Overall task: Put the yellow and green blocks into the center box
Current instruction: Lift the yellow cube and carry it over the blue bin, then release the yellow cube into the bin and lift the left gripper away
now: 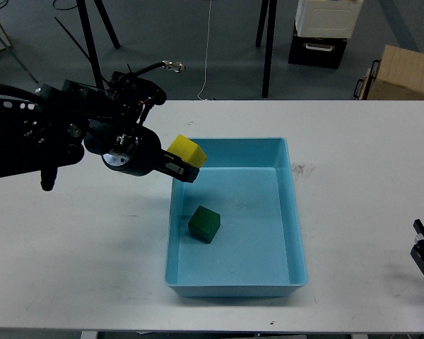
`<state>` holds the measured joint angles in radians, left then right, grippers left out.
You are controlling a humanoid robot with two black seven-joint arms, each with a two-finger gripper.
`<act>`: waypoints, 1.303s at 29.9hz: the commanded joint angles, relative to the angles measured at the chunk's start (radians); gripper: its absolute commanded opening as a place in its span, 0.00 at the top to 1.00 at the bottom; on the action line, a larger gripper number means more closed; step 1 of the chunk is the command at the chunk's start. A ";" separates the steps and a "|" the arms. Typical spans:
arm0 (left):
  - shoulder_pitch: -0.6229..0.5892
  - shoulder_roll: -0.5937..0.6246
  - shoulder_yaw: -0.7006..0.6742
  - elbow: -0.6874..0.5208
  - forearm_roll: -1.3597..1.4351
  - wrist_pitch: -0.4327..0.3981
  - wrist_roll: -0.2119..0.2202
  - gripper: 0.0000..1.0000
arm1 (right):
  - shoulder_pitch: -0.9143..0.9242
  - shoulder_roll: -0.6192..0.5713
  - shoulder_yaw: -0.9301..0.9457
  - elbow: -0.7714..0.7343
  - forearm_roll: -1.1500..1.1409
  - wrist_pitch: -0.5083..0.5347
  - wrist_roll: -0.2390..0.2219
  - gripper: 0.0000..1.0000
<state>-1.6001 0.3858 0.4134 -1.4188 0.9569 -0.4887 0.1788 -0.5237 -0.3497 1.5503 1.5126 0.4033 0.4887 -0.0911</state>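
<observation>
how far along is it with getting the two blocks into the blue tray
Done: the green block lies on the floor of the blue tray. In hand: the left gripper holds the yellow block above the tray's near-left rim. Left: release the yellow block inside the tray.

A white table (353, 183) fills the foreground. Behind it lies grey floor (226, 35), with black stand legs (267, 49), a white-and-black crate (324, 32) and a carton (403, 74).

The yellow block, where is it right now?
In the head view, the yellow block is held in the left gripper over the blue tray's upper-left corner, above and left of the green block inside the tray.
</observation>
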 commanded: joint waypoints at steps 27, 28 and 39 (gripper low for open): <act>-0.018 -0.168 0.058 0.158 -0.016 0.000 -0.125 0.19 | 0.011 0.014 0.014 -0.028 0.002 0.000 0.004 0.02; -0.020 -0.163 0.051 0.167 -0.029 0.000 -0.130 0.19 | 0.013 0.014 0.014 -0.028 0.002 0.000 0.004 0.02; 0.084 0.034 -0.489 0.282 -0.297 0.000 -0.127 0.14 | 0.077 -0.015 0.022 -0.029 -0.017 0.000 0.004 0.01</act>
<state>-1.5932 0.3778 0.1522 -1.1546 0.7146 -0.4885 0.0467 -0.4630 -0.3489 1.5711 1.4848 0.4018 0.4887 -0.0874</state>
